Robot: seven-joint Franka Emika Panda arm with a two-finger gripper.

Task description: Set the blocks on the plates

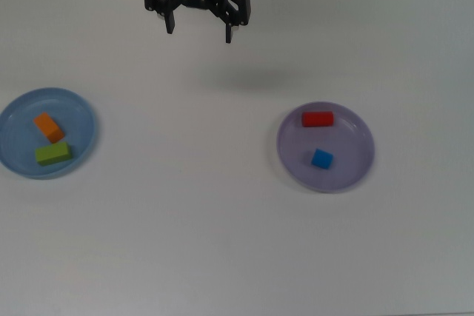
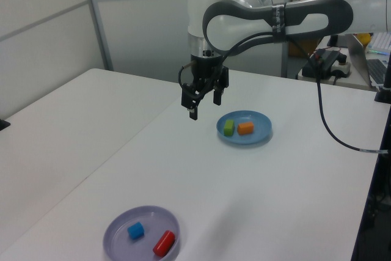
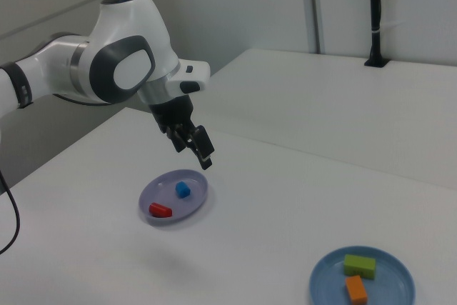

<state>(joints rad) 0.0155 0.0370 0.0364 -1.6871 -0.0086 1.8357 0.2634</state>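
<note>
- The hand hangs in the air above the near part of the white worktop, its fingers spread apart and nothing between them.
- The blue plate sits at the top view's left edge; the orange block and green block lie on it, just beside each other.
- The purple plate sits well apart from it, toward the top view's right; the red block and blue cube rest on it, a small gap between them.
- As things lie, all four blocks are on plates — the task looks finished, with no block left loose on the worktop.
- What could go wrong is mostly a needless further move: a descent toward either plate could nudge its rim and slide the plate, or knock a block off.
- The red block lies near the purple plate's rim on my side, so I judge it the likeliest to be pushed over the edge if the plate were bumped.
- The black cable hanging from the arm is well clear of the blue plate in the left view — a wide swing might drag it against the plate.
- The safest course is probably to keep the hand high and clear of both plates.
</note>
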